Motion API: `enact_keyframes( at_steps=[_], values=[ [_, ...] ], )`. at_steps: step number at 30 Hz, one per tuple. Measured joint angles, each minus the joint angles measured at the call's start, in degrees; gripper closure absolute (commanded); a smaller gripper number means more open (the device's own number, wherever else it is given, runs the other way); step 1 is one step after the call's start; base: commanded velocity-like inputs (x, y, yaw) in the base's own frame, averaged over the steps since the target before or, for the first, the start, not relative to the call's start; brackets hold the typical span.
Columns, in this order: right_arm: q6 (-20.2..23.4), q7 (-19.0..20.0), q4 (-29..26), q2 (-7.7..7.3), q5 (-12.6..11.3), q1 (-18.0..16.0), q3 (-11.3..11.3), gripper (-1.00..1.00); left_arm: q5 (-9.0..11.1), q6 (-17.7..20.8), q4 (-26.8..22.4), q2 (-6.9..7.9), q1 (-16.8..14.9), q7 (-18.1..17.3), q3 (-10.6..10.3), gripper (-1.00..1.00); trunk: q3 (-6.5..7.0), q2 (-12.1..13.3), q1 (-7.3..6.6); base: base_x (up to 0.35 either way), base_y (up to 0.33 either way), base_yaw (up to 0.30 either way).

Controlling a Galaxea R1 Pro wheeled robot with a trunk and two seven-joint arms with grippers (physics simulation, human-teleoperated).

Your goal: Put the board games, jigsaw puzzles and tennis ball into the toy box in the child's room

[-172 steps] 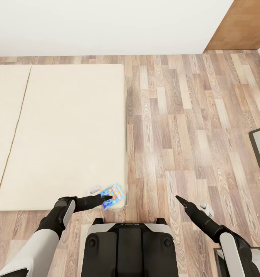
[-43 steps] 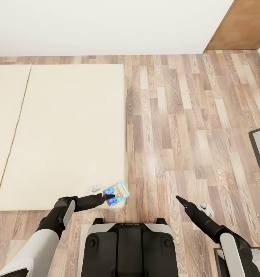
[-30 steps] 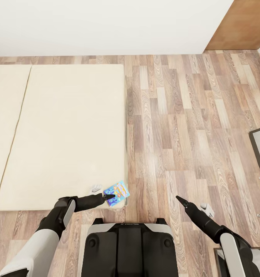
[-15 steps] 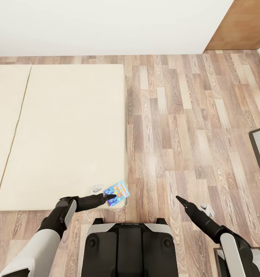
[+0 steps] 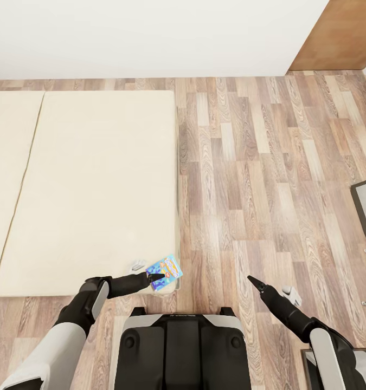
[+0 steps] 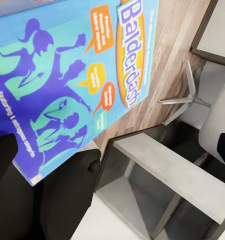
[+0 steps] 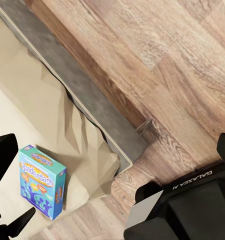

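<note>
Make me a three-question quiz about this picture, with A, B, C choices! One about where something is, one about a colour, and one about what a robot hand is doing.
1. Where is the board game?
A. at the near corner of the bed
B. on the floor by the door
C. on a chair

2. What is the box's main colour?
A. red
B. blue
C. black

3. What is the left hand doing?
A. hanging open over the floor
B. hanging open beside the game
C. touching the wall

Answers:
1 A, it is at the mattress's corner near the robot.
2 B, the left wrist view shows blue print.
3 B, its fingers are open by the box's edge.
</note>
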Motion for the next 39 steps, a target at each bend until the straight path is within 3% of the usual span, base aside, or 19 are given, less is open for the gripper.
enact_keyframes(
  at_steps=[17,27,39],
  values=[
    [0.0,0.07,0.0,0.0,0.0,0.0,0.0,-1.0,0.0,0.15,0.0,0.01,-0.01,-0.04,-0.02,-1.0,0.0,0.0,0.0,0.0,0.0,0.0],
    [0.0,0.08,0.0,-0.06,0.0,0.0,-0.07,-1.0,0.0,0.73,0.0,-0.94,0.01,0.53,0.0,-1.0,0.0,0.0,0.0,0.0,0.0,0.0],
    [0.0,0.08,0.0,-0.02,0.13,0.0,-0.09,-1.0,-0.07,0.91,0.0,-1.06,-0.01,1.02,0.08,-1.0,0.0,0.0,0.0,0.0,0.0,0.0]
  ],
)
